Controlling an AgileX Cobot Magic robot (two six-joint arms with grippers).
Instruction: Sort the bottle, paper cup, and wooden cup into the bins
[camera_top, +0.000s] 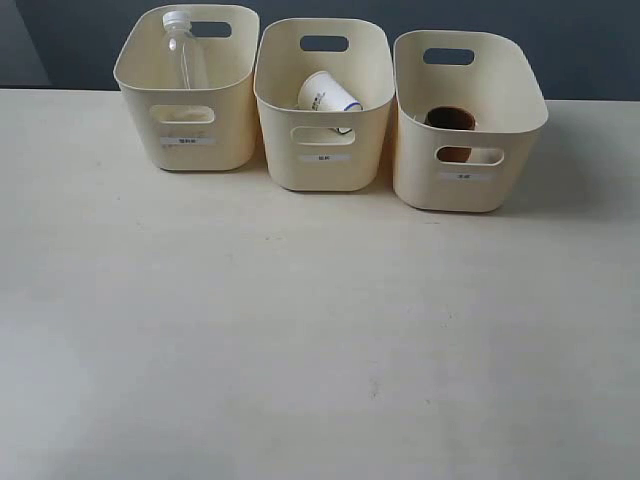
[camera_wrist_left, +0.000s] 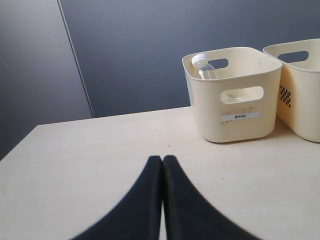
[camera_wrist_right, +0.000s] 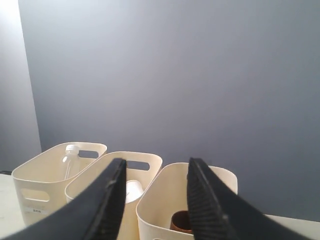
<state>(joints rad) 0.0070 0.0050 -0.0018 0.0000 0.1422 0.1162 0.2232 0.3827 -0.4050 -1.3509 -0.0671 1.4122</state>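
Exterior view: bottle (camera_top: 184, 55) upright, cap up, in leftmost of the bins (camera_top: 188, 88); my left gripper (camera_wrist_left: 162, 161) closed, right gripper (camera_wrist_right: 155, 170) apart.

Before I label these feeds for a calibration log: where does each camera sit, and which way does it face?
Exterior: high, looking down the table at three bins; no robot parts show.
Left wrist: low over the table, facing the bottle in its bin; shut left gripper below.
Right wrist: raised, facing all bins and the grey wall; open right gripper in front.
All views share the bottle's bin.
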